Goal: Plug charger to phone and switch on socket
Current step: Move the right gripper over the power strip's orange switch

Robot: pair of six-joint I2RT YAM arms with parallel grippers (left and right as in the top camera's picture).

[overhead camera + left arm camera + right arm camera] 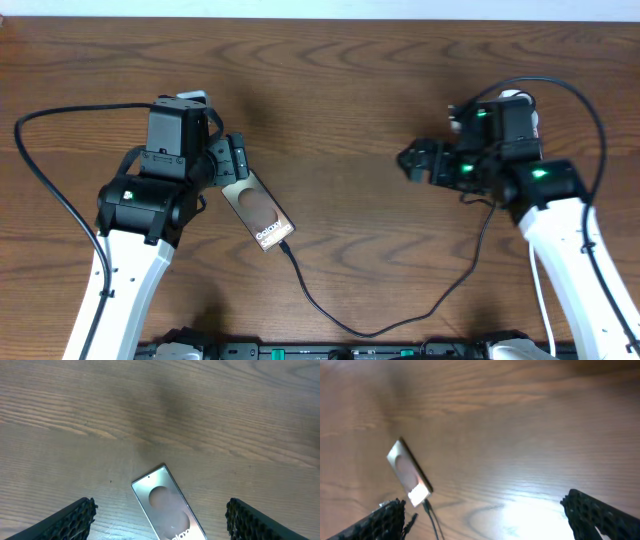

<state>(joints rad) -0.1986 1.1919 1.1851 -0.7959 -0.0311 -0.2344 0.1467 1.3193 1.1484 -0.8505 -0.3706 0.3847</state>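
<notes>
Nearest the overhead lens, the left arm [140, 200] and right arm [545, 190] are hanging over the tabletop [340, 80]. The left tool [237, 158] is gaping, released, at the phone's [258, 212] far end. The right tool [415, 160] is gaping, released, well apart. The charger [370, 328] is looping from the phone's near end toward the right arm. From the left wrist, spread fingers [75, 520] are flanking the phone, untouching. From the right wrist, wide fingers [600, 515] are framing wood, the phone lying left.

- White-shelled left arm [125, 290] and right arm [572, 240], black joints, green lights [541, 174];
- thick black cable [40, 170] looping off each;
- finger pads [75, 517] black, honeycomb-textured
</notes>
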